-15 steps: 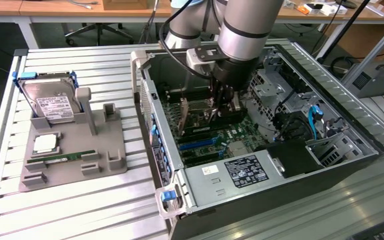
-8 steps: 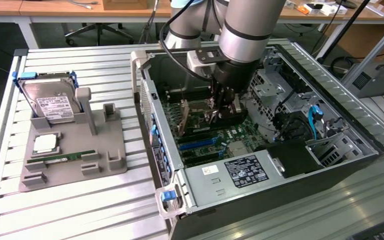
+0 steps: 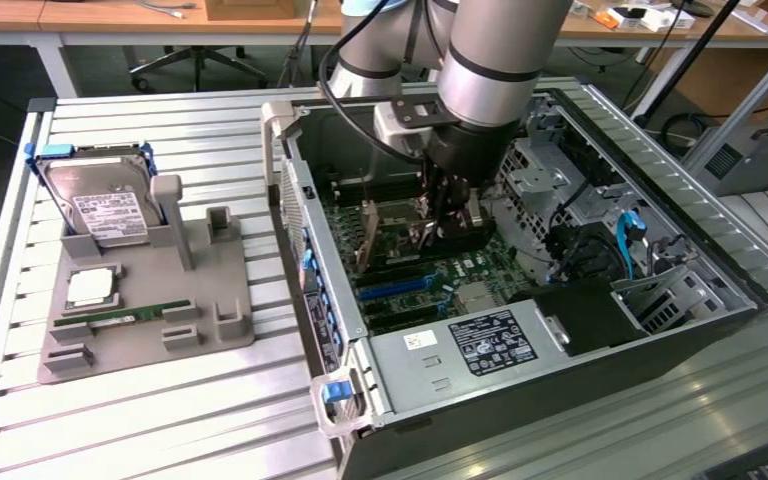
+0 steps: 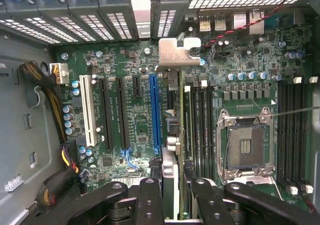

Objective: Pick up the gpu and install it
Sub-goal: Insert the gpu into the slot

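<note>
While the open computer case (image 3: 518, 300) lies on its side across the slatted desk (image 3: 157, 420), the arm reaches down inside it, right over the green motherboard (image 4: 135, 110). The tool (image 4: 172, 197) is clamped on the gpu (image 4: 170, 180), fingers (image 4: 148, 200) pressing both faces, card held edge-on beside the blue slot (image 4: 154, 112). On the exterior view's left, the grey holder (image 3: 144, 300) carries the hard drive (image 3: 107, 212).

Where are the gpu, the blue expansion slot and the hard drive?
gpu (image 4: 174, 182): wrist view, card's edge between the gripper fingers.
blue expansion slot (image 4: 154, 112): wrist view, middle of the slot.
hard drive (image 3: 111, 207): exterior view, white label on its face.
</note>
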You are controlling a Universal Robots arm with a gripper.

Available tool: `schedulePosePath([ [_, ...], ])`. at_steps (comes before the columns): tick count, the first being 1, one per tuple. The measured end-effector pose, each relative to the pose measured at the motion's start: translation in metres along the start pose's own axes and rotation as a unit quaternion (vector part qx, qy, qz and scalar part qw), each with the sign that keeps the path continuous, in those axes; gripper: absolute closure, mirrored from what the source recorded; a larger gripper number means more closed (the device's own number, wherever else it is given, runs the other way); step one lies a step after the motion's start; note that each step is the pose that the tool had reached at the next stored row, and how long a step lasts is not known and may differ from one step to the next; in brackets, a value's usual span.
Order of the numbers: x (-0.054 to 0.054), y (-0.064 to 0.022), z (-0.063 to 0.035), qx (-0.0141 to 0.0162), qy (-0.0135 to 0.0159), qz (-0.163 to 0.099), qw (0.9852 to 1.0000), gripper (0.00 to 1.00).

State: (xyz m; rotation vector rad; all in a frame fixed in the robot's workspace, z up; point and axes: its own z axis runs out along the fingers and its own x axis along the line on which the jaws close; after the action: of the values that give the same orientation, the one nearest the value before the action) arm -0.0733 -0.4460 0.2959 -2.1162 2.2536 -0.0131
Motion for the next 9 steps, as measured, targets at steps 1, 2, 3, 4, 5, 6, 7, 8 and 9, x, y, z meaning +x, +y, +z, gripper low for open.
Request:
schedulePosePath([
  [1, 0.0002, 0.0000, 0.0002, 0.0000, -0.0001, 0.000, 1.0000, 0.73],
  [2, 0.0003, 0.0001, 0.0003, 0.0000, 0.0000, 0.000, 1.0000, 0.73],
  [3, 0.0005, 0.0002, 0.0003, 0.0000, 0.0000, 0.000, 1.0000, 0.73],
  [4, 0.0007, 0.0003, 0.0004, 0.0000, 0.0000, 0.000, 1.0000, 0.73],
  [5, 0.0009, 0.0004, 0.0004, 0.0000, 0.0000, 0.000, 1.0000, 0.73],
  [6, 0.0012, 0.0008, 0.0005, 0.0000, 0.0000, 0.000, 1.0000, 0.73],
  [7, 0.0015, 0.0010, 0.0005, 0.0000, 0.0001, 0.000, 1.0000, 0.73],
  [8, 0.0018, 0.0012, 0.0006, 0.0000, 0.0000, 0.000, 1.0000, 0.73],
  [9, 0.0023, 0.0014, 0.0006, 0.0000, 0.0000, 0.000, 1.0000, 0.73],
])
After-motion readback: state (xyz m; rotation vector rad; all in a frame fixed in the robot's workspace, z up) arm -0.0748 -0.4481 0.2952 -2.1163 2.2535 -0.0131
